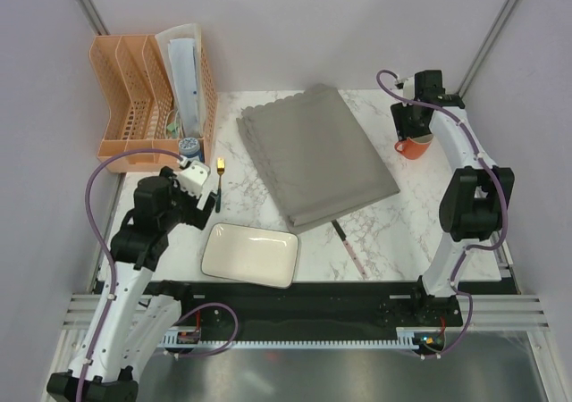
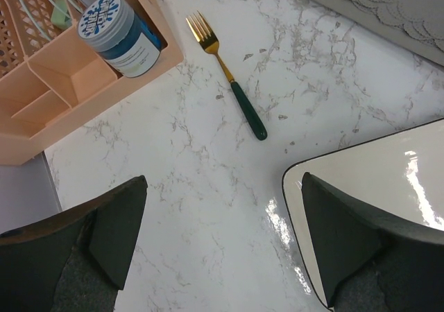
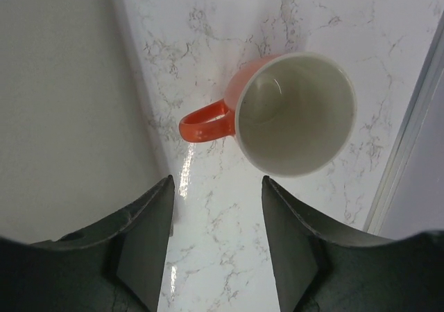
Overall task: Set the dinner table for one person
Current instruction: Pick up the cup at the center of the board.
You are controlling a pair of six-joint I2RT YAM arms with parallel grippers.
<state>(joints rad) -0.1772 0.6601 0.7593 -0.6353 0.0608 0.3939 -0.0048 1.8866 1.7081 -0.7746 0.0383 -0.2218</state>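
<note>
The dinner table, white marble with grey veins, is the biggest thing and it carries all the others. On its far middle lies a grey scalloped placemat, turned at an angle. A peach organizer stands at the far left corner. A white rectangular plate sits at the near left, just beside the placemat's near corner. An orange mug stands upright at the far right (its inside is white, with nothing in it). A fork with gold tines and a green handle lies between the organizer and the plate. The left gripper hangs over bare marble by the plate's corner, fingers spread wide, holding nothing. The right gripper hovers above the mug, fingers also parted and grasping nothing.
</note>
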